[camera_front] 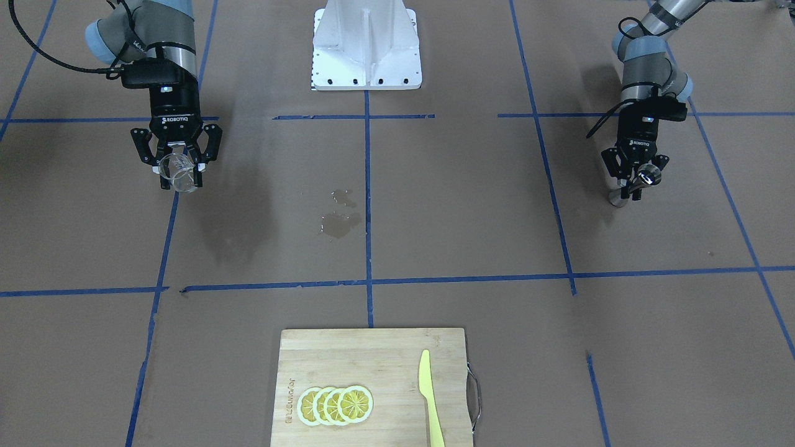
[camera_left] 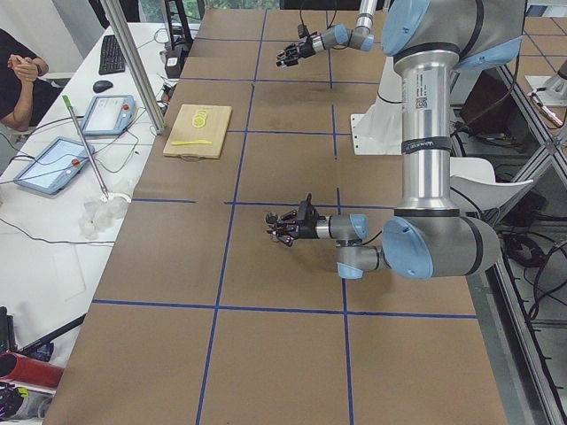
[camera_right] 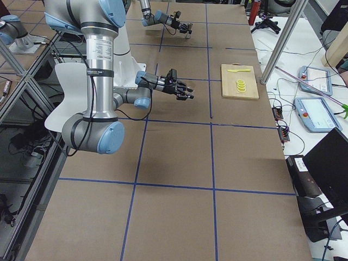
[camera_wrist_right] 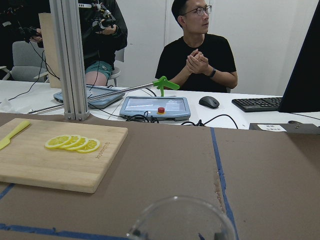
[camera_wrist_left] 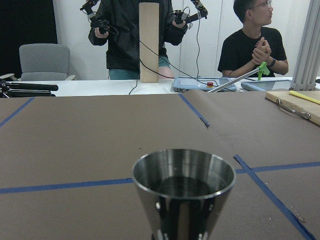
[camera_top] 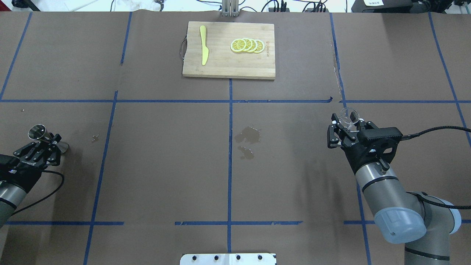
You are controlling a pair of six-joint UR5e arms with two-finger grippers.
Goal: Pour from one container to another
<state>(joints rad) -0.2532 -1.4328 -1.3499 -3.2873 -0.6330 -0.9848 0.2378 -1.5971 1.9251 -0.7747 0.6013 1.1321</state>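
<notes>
**A:** Which step is in hand here?

**B:** Both vessels are gripped, and I judge the pour itself is already over. The right hand [camera_front: 181, 181] has its fingers drawn in against the sides of the glass cup [camera_front: 176, 170]. The left hand [camera_top: 49, 142] is closed round the narrow waist of the jigger [camera_top: 38, 131].

**A:** Where are the two?

**B:** They are at opposite ends of the table [camera_front: 472, 205], well apart. A wet patch [camera_front: 340, 225] lies on the brown paper between them, near the middle. The cup hangs clear of the table, going by its shadow off to one side. The jigger's foot seems to touch the paper.

**A:** Which way do they point?

**B:** The jigger's long axis runs through its two cones and stands upright, with one mouth opening upward. The left wrist view looks across that round rim, and the inside is dark. I cannot say whether anything is in it. The cup is mouth-up too, or nearly so; only its rim shows at the bottom of the right wrist view. I cannot make out its contents.

**A:** So what does the next move call for?

**B:** The left hand has to open first, leaving the jigger standing where it is. The cup can stay where it is. The release should be slow and the jigger kept level. The cutting board [camera_top: 228, 62] sits at the far edge, out of the way.
</notes>
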